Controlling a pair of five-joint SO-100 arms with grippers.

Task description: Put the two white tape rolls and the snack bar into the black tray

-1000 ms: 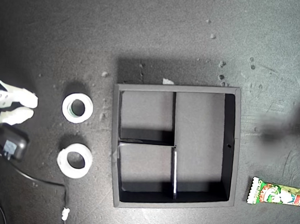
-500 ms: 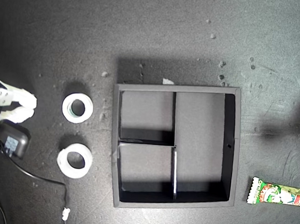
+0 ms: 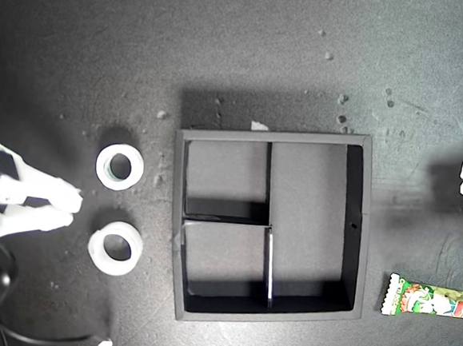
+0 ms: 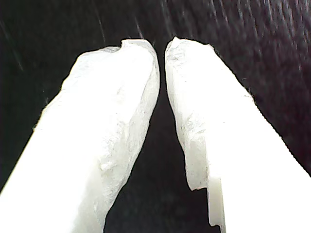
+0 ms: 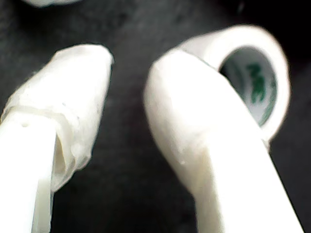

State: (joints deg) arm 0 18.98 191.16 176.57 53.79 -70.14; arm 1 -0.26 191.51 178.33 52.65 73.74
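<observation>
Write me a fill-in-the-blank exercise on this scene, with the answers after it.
1. The black tray is divided into ___ compartments.
2. Both white tape rolls lie on the exterior view's ___ of the tray.
3. The snack bar lies ___ the tray, at the exterior view's right edge.
4. In the second wrist view, a tape roll shows just past one of my second gripper's fingers, and that gripper holds ___.

Answers: three; left; outside; nothing

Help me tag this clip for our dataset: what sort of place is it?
Probably a tabletop test bench for robot sorting, not a home: a scuffed dark work surface with bare props only, a black tray, two white tape rolls, and a snack bar.
</observation>
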